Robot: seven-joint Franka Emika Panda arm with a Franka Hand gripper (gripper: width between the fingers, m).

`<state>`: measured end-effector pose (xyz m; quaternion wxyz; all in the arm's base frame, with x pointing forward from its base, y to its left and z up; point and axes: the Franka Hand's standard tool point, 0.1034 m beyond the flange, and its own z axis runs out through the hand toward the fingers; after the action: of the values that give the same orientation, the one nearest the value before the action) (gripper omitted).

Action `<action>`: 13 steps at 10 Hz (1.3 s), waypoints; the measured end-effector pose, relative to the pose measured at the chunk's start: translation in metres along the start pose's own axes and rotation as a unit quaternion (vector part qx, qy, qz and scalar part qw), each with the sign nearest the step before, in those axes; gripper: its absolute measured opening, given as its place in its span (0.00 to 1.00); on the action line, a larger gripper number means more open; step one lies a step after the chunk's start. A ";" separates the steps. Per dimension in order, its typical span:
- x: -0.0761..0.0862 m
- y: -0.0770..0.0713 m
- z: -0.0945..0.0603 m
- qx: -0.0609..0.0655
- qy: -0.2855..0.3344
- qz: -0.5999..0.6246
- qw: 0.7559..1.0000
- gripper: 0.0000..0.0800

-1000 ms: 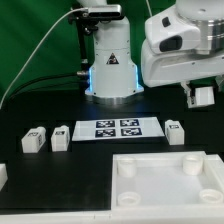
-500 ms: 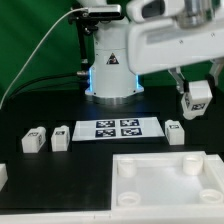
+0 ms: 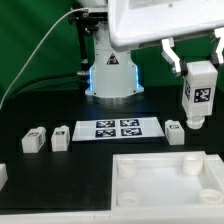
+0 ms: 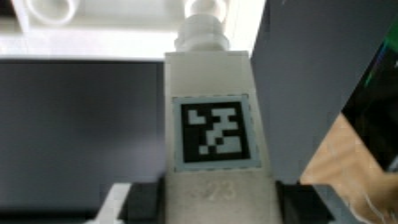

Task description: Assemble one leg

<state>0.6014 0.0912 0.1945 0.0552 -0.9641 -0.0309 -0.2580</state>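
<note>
The leg (image 3: 198, 98) hangs upright at the exterior view's right, the gripper (image 3: 197, 66) jaws clamped on its top; it should be lowered vertically, centred over a corner socket (image 3: 192, 166) of the tray-like piece (image 3: 160, 196)

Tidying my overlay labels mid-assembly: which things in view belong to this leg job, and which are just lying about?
In the job: held leg, clamped in the gripper; socketed tray piece, likely its destination.
Lying about: spare legs; marker board.
</note>
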 end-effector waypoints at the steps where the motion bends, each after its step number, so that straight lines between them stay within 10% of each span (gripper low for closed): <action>1: 0.004 0.003 -0.001 -0.007 0.049 -0.002 0.999 0.37; 4: -0.001 0.003 0.004 -0.007 0.052 -0.002 0.999 0.37; 8: -0.011 -0.012 0.058 0.001 0.074 0.008 0.997 0.37; 13: -0.018 -0.008 0.080 -0.004 0.062 0.017 0.998 0.37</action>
<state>0.6249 0.1086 0.1177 0.0581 -0.9467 -0.0100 -0.3168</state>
